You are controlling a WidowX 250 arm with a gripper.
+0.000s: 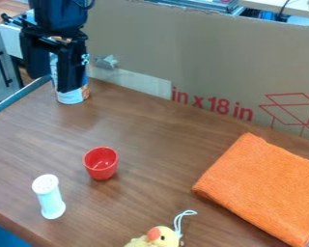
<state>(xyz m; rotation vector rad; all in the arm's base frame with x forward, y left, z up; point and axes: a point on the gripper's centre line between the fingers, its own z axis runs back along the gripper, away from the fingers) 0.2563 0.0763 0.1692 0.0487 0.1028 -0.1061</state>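
The black claw (52, 83) hangs at the upper left, over the far left part of the worktop (147, 137), pointing down. It is released, its two fingers standing apart with a gap between them. Nearest to it is a can (73, 98) with a white, blue and orange label, upright by the far left corner. One finger passes in front of the can and hides much of it; whether the two touch cannot be told.

Well apart from the claw, towards the near side, a small red cup (101, 166) stands upright with its mouth up. Near it, closer to the front left edge, is an upright white shaker (50, 198) with a narrower middle and a rounded top. At the front edge of the view lies a yellow plush chick (158, 237) with an orange beak and a white cord loop (180, 221) reaching up beside its head; its lower part is cut off. On the right, a folded orange cloth (263, 188) lies flat, set at a slant.

A cardboard panel (202, 53) with red printing stands along the back, with a pale strip of tape (134, 82) near its lower left and a crumpled scrap (106, 61) just above that.
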